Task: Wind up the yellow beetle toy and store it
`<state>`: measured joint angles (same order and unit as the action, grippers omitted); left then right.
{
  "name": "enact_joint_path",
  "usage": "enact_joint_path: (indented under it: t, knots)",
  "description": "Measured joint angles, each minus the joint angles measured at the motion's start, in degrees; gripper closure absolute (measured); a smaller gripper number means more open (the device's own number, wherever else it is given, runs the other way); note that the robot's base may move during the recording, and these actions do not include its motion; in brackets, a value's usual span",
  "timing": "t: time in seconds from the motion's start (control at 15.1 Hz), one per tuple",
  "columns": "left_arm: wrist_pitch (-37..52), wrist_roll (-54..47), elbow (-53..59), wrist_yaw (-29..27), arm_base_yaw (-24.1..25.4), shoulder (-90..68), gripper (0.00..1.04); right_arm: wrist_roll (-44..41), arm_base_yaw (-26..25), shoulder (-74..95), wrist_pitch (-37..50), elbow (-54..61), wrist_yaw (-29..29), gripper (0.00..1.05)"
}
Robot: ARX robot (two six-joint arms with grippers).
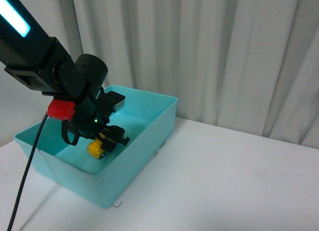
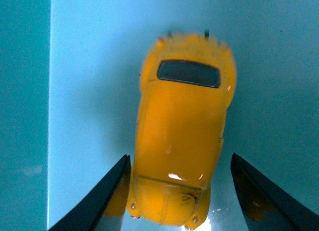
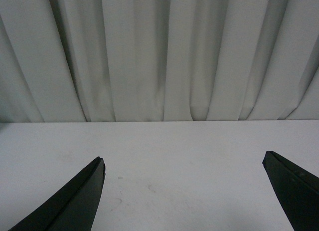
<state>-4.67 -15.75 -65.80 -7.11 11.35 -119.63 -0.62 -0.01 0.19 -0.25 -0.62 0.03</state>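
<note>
The yellow beetle toy sits on the floor of the teal bin, towards the bin's near-left side, and seems to be on its wheels, since the left wrist view looks down on its roof and dark window. The left gripper hangs inside the bin just over it. Its jaws are spread and straddle the car's body, with a sliver of bin floor showing on each side, so nothing is being pinched. The right gripper is well outside the bin, jaws wide apart over the bare white table, with the curtain behind. The car looks small, rigid and light (hard glossy shell, by the shine on it), so I'd expect it to be slippery under the pads and ready to roll if nudged. The flat flanks between the wheels look like the best place to take hold, squeezing across the width as the jaws are lined up now. The domed roof and rounded nose would likely squirt free. With the toy lying in the bin, the storing seems nearly done.
</note>
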Motion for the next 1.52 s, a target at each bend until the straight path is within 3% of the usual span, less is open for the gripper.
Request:
enact_joint_path:
  t: [0.2,0.26,0.66,0.79,0.86,0.93,1.13,1.19,1.39,1.46,1.52]
  knots:
    - [1.4,3.1,0.6,4.3,0.9,2.2,0.1,0.0,0.0,0.0,0.0,0.0,0.0,0.07]
    - [3.1,3.7,2.0,6.3,1.3,5.0,0.05,0.0,0.0,0.0,0.0,0.0,0.0,0.07]
    - [8.3,6.0,17.1,13.2,3.6,32.9,0.07,0.0,0.0,0.0,0.0,0.0,0.0,0.07]
    - [37.8,12.0,33.2,19.1,1.6,44.9,0.29,0.0,0.0,0.0,0.0,0.0,0.0,0.07]
    - [46.2,13.4,39.7,18.9,-0.3,50.9,0.42,0.0,0.0,0.0,0.0,0.0,0.0,0.07]
    - [50.0,14.3,43.5,17.7,-1.2,54.1,0.55,0.0,0.0,0.0,0.0,0.0,0.0,0.07]
    - [49.3,15.3,52.4,14.3,-4.2,60.2,0.94,0.0,0.0,0.0,0.0,0.0,0.0,0.07]
    - [49.1,15.6,53.9,13.5,-5.0,63.2,1.03,0.0,0.0,0.0,0.0,0.0,-0.1,0.07]
    - [46.1,15.5,58.4,11.6,-7.0,69.8,1.03,0.0,0.0,0.0,0.0,0.0,0.0,0.07]
    - [44.8,15.6,59.5,7.8,-10.1,72.2,1.03,0.0,0.0,0.0,0.0,0.0,0.0,0.07]
    - [43.4,15.6,60.3,7.8,-11.7,74.9,1.03,0.0,0.0,0.0,0.0,0.0,0.0,0.07]
